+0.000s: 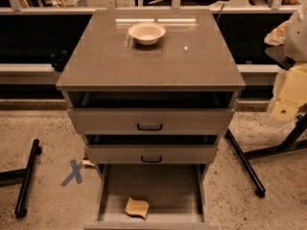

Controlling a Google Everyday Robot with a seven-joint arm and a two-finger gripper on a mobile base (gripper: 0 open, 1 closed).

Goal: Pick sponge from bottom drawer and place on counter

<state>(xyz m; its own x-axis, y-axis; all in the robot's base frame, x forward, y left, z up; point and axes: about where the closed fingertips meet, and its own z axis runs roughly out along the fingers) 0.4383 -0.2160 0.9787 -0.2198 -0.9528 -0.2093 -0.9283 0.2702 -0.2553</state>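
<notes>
The tan-yellow sponge point(136, 208) lies on the floor of the bottom drawer point(168, 186), near its front edge and left of the middle. The bottom drawer is pulled far out. The counter point(153, 56) is the glossy grey-brown top of the cabinet. Cream-coloured parts of my arm point(290, 90) show at the right edge, beside the cabinet and well away from the sponge. My gripper itself is in view there.
A round cream bowl point(147, 32) stands at the back middle of the counter. The two upper drawers point(149, 121) with black handles stand slightly open. Black stand legs point(244, 162) lie on the floor at right and at left point(26, 176). A blue X point(73, 171) marks the floor.
</notes>
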